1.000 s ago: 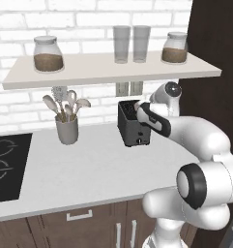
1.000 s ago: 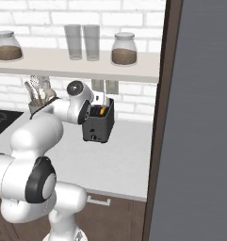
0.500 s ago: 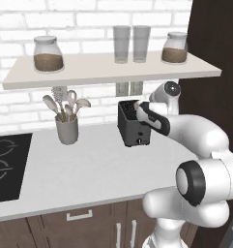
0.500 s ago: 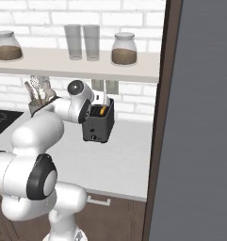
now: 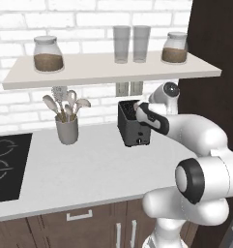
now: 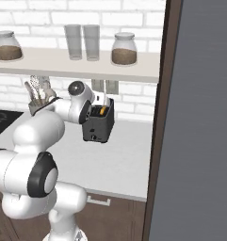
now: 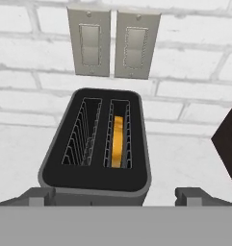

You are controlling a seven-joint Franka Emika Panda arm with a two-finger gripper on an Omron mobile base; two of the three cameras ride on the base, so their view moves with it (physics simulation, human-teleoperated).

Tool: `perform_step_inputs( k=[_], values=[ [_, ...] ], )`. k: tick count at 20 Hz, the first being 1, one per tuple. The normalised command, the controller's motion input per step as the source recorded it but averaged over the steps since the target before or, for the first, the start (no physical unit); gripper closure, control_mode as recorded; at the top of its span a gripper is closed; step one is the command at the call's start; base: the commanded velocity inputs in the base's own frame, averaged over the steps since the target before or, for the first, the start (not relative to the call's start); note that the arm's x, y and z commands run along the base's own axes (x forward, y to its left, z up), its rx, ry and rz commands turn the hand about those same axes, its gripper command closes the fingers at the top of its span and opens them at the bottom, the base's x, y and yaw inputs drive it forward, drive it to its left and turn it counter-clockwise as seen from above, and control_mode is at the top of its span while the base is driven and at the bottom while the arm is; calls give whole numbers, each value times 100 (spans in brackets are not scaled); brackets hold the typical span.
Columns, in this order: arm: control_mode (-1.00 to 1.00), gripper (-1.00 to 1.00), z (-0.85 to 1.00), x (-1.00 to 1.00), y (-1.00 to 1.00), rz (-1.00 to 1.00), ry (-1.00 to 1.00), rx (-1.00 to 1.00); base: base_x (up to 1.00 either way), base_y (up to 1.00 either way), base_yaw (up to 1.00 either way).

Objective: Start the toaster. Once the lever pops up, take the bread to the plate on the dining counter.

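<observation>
The toaster (image 7: 96, 144) sits just ahead of our fingertips (image 7: 38, 196), between them; the gripper (image 7: 115, 197) is spread wide, holding nothing. From the hand we see two slots, bread (image 7: 117, 142) in the right one, and two wall switches (image 7: 113, 44) beyond. The base views add two jars (image 5: 48, 53), two glasses (image 5: 131, 43), one utensil cup (image 5: 66, 129).
</observation>
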Motion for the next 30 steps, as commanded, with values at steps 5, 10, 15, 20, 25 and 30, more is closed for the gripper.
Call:
perform_step_inputs(
  k=[5,10,15,20,25,30],
  values=[
    [-100,-100,-8,2,0,0,0,0,0,0,0],
    [-100,-100,-8,3,0,0,0,0,0,0,0],
    [-100,-100,-11,5,0,0,0,0,0,0,0],
    [-100,-100,-7,5,0,0,0,0,0,0,0],
    [-100,-100,0,7,0,0,0,0,0,0,0],
    [-100,-100,0,0,0,0,0,0,0,0,0]
  ],
)
